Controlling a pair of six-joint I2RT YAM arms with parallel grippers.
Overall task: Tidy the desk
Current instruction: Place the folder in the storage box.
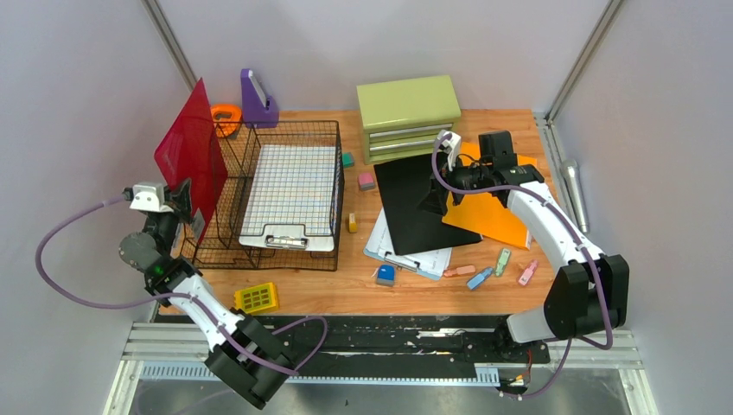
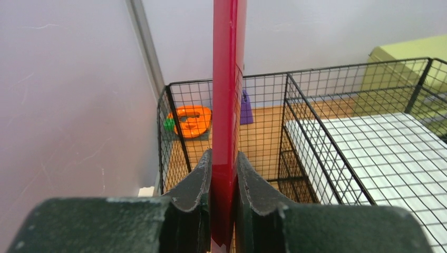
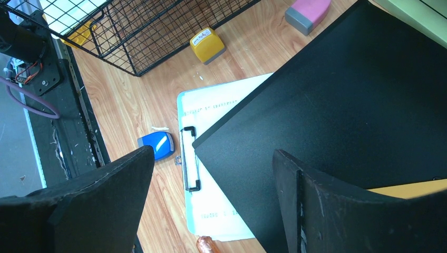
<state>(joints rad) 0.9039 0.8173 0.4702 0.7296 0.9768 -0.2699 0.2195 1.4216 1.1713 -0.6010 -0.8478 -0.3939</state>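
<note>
My left gripper is shut on the lower edge of a red plastic sheet. It holds the sheet upright, edge-on, beside the left wall of a black wire basket on the desk. My right gripper hangs open over the near corner of a black folder, with nothing between its fingers. The black folder lies on a pale blue clipboard and partly under an orange folder.
In the basket lies a grid-paper clipboard. Behind stand a green drawer cabinet, a purple file holder and an orange tape dispenser. Loose on the desk are a blue stamp, a yellow stamp, a pink eraser, a yellow calculator and several highlighters.
</note>
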